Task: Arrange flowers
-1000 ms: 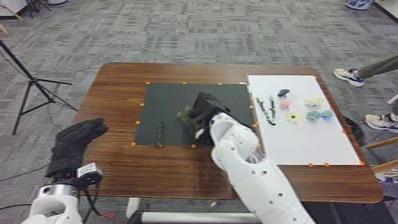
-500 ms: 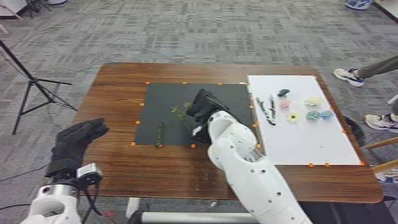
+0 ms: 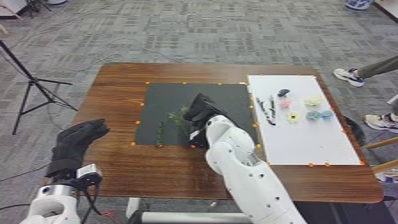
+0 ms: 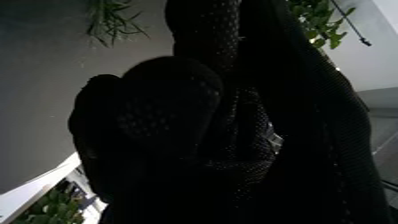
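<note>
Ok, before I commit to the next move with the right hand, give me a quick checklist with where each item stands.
1. Left hand out of the work area: ok, it is off to the left of the black mat.
2. Right hand over the black mat: ok.
3. Leftmost green stem on the mat: ok, apart from the right hand.
4. Second green stem held by the right hand: cannot tell; it shows right beside it.
5. Blue flowers and yellow flower on the white sheet: ok.
6. Pink flower placed with the green stems: not ok, it is on the white sheet.
</note>
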Motion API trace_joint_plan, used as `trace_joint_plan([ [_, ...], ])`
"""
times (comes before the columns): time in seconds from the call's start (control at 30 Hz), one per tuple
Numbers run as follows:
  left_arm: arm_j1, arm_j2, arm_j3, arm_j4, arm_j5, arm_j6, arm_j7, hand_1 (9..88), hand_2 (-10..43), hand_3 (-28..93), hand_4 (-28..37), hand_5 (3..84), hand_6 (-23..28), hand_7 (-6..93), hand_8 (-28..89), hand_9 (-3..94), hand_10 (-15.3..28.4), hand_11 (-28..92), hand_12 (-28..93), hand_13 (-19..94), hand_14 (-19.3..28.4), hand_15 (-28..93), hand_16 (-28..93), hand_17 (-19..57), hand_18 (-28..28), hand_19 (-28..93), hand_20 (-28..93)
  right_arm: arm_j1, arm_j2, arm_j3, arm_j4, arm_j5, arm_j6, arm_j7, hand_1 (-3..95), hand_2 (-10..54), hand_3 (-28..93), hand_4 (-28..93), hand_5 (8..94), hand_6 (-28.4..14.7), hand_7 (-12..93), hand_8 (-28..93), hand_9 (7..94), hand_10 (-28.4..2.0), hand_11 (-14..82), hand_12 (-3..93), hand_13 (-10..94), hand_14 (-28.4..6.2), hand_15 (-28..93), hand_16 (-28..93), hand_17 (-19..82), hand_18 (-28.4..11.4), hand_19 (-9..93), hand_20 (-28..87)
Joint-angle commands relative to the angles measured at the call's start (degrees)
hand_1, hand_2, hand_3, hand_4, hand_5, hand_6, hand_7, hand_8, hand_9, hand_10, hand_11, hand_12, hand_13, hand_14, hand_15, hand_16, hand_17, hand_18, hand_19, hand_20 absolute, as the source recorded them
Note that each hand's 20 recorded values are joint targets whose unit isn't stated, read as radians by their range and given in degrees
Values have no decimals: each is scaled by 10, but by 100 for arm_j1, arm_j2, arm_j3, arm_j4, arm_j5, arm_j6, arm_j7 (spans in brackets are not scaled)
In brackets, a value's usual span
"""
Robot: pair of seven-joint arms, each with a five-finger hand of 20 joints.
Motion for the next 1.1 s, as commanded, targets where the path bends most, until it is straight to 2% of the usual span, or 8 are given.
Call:
trace_joint_plan([
  [0.03, 61, -31, -37, -47, 32, -81, -100, 337, 35, 728, -123, 575, 28, 201, -75, 562, 140, 231, 139, 462, 172, 259, -10, 117, 111, 121, 234, -35, -36, 92, 19, 48, 63, 26, 574, -95, 568, -136, 833, -30, 269, 107, 937, -99, 332, 144, 937, -10, 604, 217, 709, -113, 932, 484],
  [0.23, 56, -32, -41, -55, 52, -104, -148, 335, 30, 726, -121, 575, 28, 200, -75, 561, 140, 231, 139, 461, 174, 259, -10, 116, 112, 122, 233, -50, -22, 115, 13, 21, 31, -21, 554, -95, 558, -128, 834, -30, 269, 114, 937, -97, 330, 149, 937, -10, 603, 217, 710, -112, 932, 480],
  [0.57, 78, -34, -55, -65, 59, -118, -133, 335, 21, 724, -121, 574, 28, 200, -74, 560, 139, 231, 139, 461, 174, 260, -10, 114, 112, 122, 232, -74, -29, 173, 20, 47, -15, -87, 522, -95, 509, -87, 826, -36, 261, 126, 937, -98, 322, 155, 937, -11, 600, 219, 709, -112, 932, 479],
  [0.93, 77, -53, -48, -64, 63, -119, -98, 336, 15, 722, -120, 572, 28, 200, -75, 560, 139, 232, 139, 460, 174, 261, -10, 113, 112, 122, 231, -25, 21, 187, -13, 99, 20, -159, 443, -95, 577, -105, 817, -38, 253, 93, 937, -101, 310, 157, 937, -14, 597, 218, 709, -110, 932, 467],
  [1.1, 128, -44, -82, -78, 54, -106, -95, 335, 13, 721, -119, 572, 28, 201, -75, 560, 139, 233, 139, 460, 174, 260, -10, 113, 112, 122, 231, 98, 184, 244, -293, 297, 168, -193, 418, -95, 595, -110, 815, -36, 256, 59, 937, -102, 305, 159, 937, -15, 595, 218, 708, -110, 932, 465],
])
